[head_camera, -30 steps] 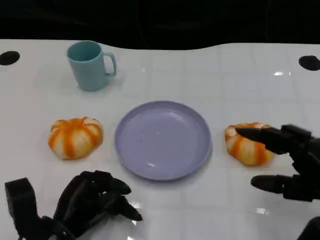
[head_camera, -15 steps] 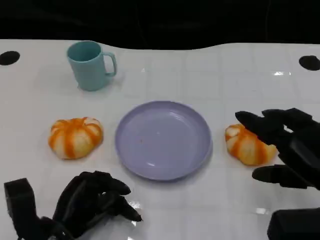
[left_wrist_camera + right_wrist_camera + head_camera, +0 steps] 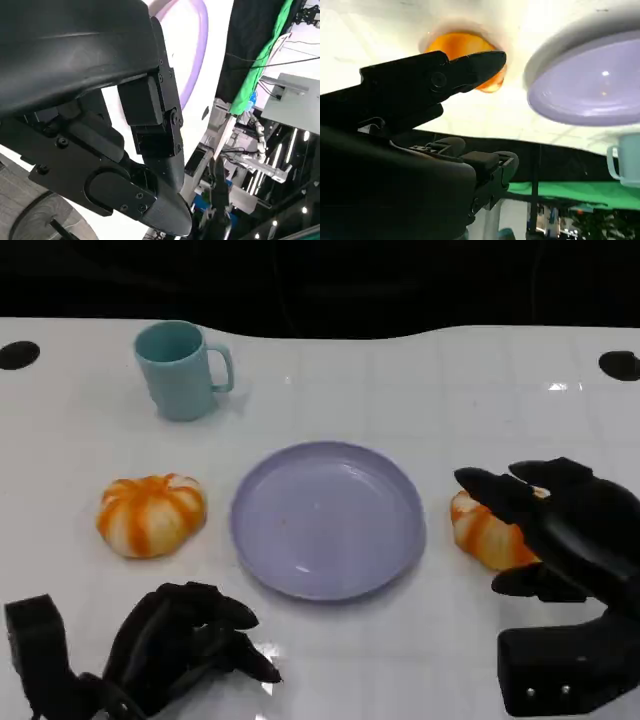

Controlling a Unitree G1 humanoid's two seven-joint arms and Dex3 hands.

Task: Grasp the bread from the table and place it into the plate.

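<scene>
1. Nearest, at 7 o'clock of the plate: left hand (image 3: 185, 645), low over the white table (image 3: 420, 390), fingers curled in on nothing; black shell and fingers also seen close up from the left wrist (image 3: 150, 165).
2. At 4 o'clock of the plate: right hand (image 3: 560, 530), spread wide, fingers arched over the right bread (image 3: 480, 532) with the thumb below it; contact with the bread cannot be told, nothing clearly held. From the right wrist (image 3: 440, 100): one finger crossing in front of the orange bread (image 3: 462, 47), the others apart from it.
3. Right bread: on the table at 3 o'clock of the plate, just beside its rim, partly hidden by the hand.
4. Plate (image 3: 395, 490): lavender, mid-table, nothing in it; rim also visible from both wrists (image 3: 200, 45) (image 3: 585, 90).
5. Left bread (image 3: 150, 514): orange and white, on the table at 9 o'clock of the plate, near it, untouched.
6. Farthest, at 11 o'clock of the plate: teal cup (image 3: 180, 370), upright, handle toward 3 o'clock, well apart from both breads; seen too from the right wrist (image 3: 625, 160).
</scene>
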